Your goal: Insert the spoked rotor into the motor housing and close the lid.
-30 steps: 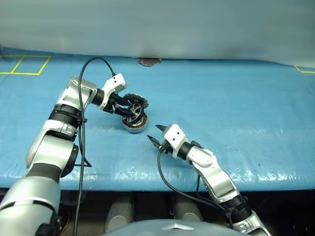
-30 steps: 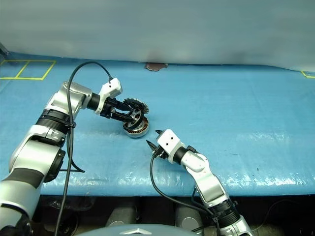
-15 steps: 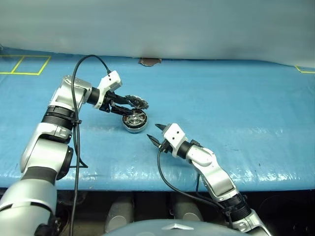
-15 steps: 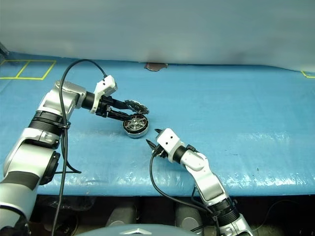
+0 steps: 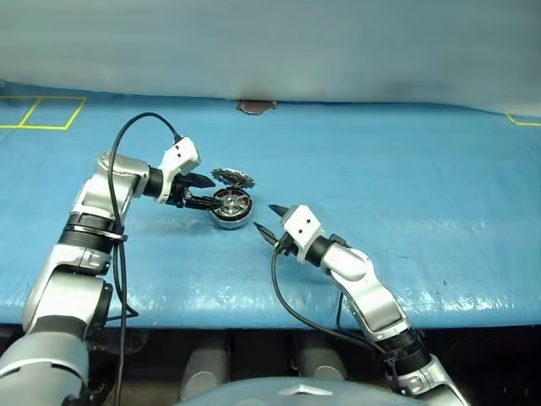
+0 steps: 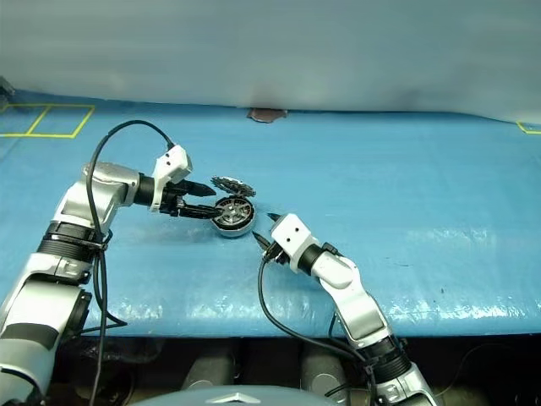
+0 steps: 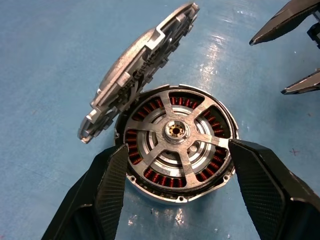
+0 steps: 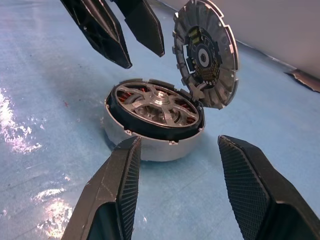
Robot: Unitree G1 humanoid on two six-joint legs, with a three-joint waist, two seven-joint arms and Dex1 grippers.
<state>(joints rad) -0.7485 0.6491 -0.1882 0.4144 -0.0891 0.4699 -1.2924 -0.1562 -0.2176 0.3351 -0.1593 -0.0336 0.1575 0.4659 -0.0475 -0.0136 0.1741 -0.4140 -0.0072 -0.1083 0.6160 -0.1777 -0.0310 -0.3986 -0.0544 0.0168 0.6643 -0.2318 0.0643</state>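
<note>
1. On the left, the left tool [image 5: 200, 190] reaches across the blue bench [image 5: 406, 169] toward the middle. Its two black fingers [image 7: 102, 195] stand wide and hold nothing. In the left wrist view they sit either side of the motor housing [image 5: 230, 208], apart from its wall as far as I can see.

2. Just beyond those fingertips the motor housing sits upright on the bench. The spoked rotor [image 7: 176, 132] lies flat inside it, hub in the centre, copper windings showing between the spokes. I would judge the inserting part done.

3. The lid [image 5: 232, 178] is not closed. It stands tilted, its lower edge resting on the housing's far rim and its patterned face turned toward the housing and the robot. Neither tool touches it.

4. The coming move turns on this: the lid leans from the far side of the housing, so it must tip forward and down toward the robot to seat. The left tool, beside the housing at its left, looks the nearer to the lid's raised edge.

5. To the right, the right tool [image 5: 266, 222] hovers near the housing's front right, pointing at it, fingers [image 8: 112, 190] spread fairly wide and empty. It could steady the housing or press the lid flat.

6. A careless push on the lid might slide it off the rim instead of closing it.
</note>
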